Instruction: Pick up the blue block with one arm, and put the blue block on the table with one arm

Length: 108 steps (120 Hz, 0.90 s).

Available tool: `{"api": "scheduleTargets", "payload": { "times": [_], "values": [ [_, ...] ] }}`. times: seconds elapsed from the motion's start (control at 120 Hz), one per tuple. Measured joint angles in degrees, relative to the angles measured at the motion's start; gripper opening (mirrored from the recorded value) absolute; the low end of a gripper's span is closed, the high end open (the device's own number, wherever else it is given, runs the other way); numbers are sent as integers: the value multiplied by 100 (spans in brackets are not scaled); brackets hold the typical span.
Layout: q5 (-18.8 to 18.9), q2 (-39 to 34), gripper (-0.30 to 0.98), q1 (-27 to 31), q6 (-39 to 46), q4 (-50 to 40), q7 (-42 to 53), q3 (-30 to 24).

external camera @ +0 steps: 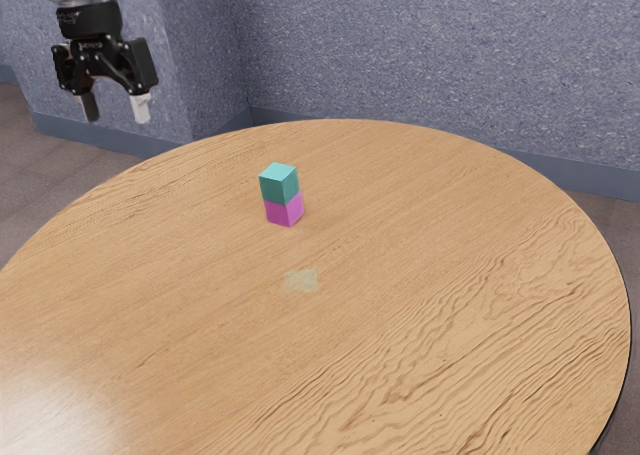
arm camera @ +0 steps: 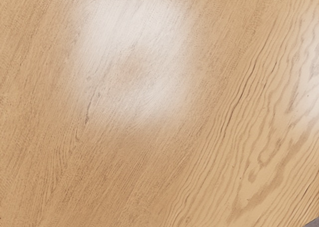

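Observation:
My gripper (external camera: 115,108) hangs at the exterior view's upper left, open, its two fingers apart with nothing between them. Well away from it, toward the exterior view's right, a teal-blue block (external camera: 279,184) rests on top of a magenta block (external camera: 284,210). The magenta block stands on the round wooden table (external camera: 430,275). In the wrist view, the table's wood surface (arm camera: 149,167) lies under my hand.
A pale, faint square patch (external camera: 301,281) marks the tabletop near the two stacked blocks. Behind the table rises a speckled blue-grey wall (external camera: 430,55). The table's curved edge shows at the wrist view's lower right corner.

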Motion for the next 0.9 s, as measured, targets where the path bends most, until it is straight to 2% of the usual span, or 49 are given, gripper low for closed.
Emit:
{"api": "scheduleTargets", "payload": {
  "times": [0.058,0.1,0.183,0.283,0.4,0.742,0.9],
  "values": [
    [-31,-316,69,195,343,-257,14,59],
    [-48,-249,69,317,522,-275,9,62],
    [-71,662,69,523,986,-132,-50,-91],
    [-3,1614,68,118,1723,-83,-108,-188],
    [135,2671,69,39,2712,488,-80,-203],
    [324,3901,68,142,4813,1133,280,-169],
    [335,4297,68,347,5472,1453,491,-319]
  ]
}}
